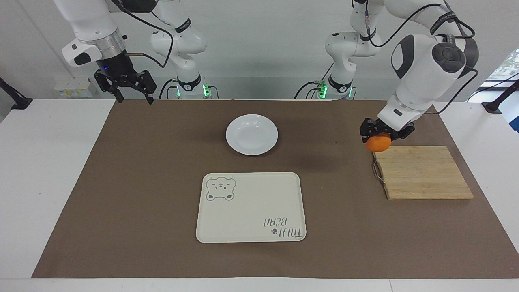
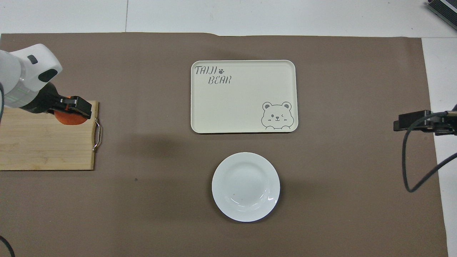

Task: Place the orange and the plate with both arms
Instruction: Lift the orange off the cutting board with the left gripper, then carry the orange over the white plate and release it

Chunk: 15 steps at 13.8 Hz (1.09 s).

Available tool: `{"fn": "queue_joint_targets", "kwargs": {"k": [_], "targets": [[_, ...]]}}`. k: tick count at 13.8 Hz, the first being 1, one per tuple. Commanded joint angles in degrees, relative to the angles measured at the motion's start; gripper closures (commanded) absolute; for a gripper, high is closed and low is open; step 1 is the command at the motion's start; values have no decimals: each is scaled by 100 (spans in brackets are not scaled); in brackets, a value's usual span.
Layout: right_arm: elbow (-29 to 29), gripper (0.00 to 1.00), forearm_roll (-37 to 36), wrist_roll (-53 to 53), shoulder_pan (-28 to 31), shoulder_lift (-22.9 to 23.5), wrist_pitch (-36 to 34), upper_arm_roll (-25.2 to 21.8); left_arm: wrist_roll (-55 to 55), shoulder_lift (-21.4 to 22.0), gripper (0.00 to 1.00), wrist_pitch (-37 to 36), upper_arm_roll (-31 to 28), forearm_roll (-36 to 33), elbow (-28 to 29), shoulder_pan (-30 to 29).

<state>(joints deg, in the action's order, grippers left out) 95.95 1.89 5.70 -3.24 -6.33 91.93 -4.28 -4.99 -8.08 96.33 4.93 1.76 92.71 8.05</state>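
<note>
The orange (image 1: pixel 378 142) (image 2: pixel 70 118) is held in my left gripper (image 1: pixel 381 136) (image 2: pixel 71 113), which is shut on it in the air over the corner of the wooden cutting board (image 1: pixel 421 172) (image 2: pixel 43 142) by its metal handle. The white plate (image 1: pixel 251 134) (image 2: pixel 246 186) lies in the middle of the brown mat, nearer to the robots than the cream bear tray (image 1: pixel 251 207) (image 2: pixel 244 96). My right gripper (image 1: pixel 131 95) waits open, raised over the mat's edge at the right arm's end; in the overhead view (image 2: pixel 410 121) only part of it shows.
A brown mat (image 1: pixel 162 162) (image 2: pixel 142 196) covers most of the white table. The cutting board has a metal handle (image 1: pixel 377 171) (image 2: pixel 97 135) on the side toward the tray. A black cable (image 2: pixel 414 171) hangs from the right arm.
</note>
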Motion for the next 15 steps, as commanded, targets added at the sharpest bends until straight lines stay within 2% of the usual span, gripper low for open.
{"fn": "queue_joint_targets", "kwargs": {"k": [1,5,9,15], "targets": [[38,0,-39,-140,78,-52,-70,41,-519,105,100,323,-71,-52,220,469],[38,0,-39,-140,78,-52,-70,41,-1336,88,100,834,-71,-35,511,1180],[38,0,-39,-140,78,-52,-79,50,-2302,35,100,1755,-71,-26,1160,1900],[3,0,-153,-166,52,-17,17,85,-3656,-246,100,2819,-62,0,1688,2885]]}}
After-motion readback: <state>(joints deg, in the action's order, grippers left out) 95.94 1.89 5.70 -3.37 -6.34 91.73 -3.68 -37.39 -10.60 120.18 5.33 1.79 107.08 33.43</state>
